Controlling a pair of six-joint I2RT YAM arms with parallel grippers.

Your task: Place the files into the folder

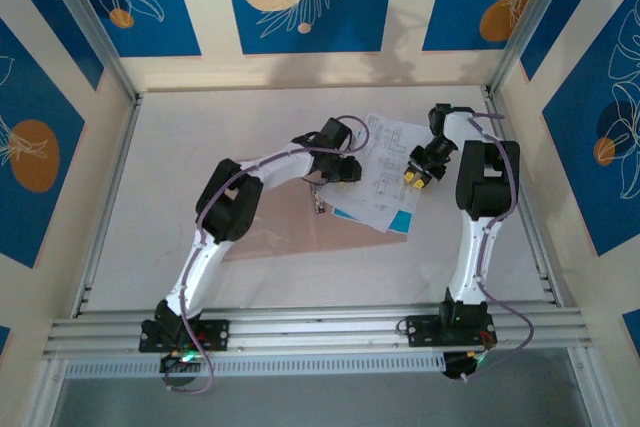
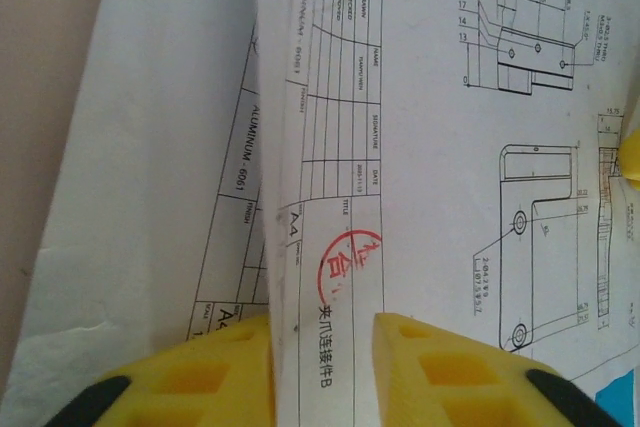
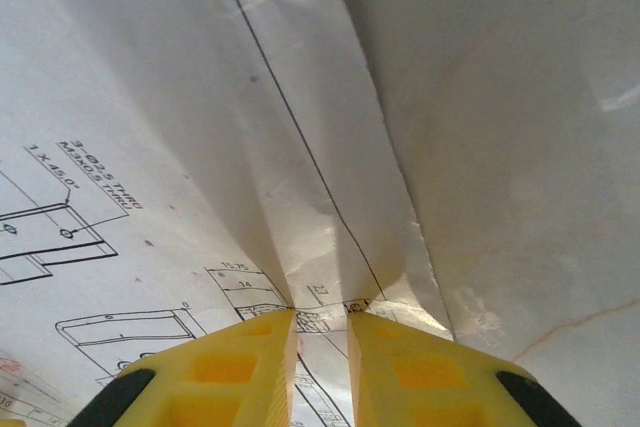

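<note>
Jaws of left gripper (image 2: 322,347) are closing on the files and those of right gripper (image 3: 320,332) pinch them, centre right; none seems inside the folder (image 1: 285,232) yet.

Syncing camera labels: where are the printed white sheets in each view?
Top external: printed sheets right of centre, between left gripper and right gripper.
Left wrist: across most of the frame, a fold between the left gripper's fingers.
Right wrist: left and centre, a crease pinched at the right gripper.
Shared landmark: their black line drawings.
</note>
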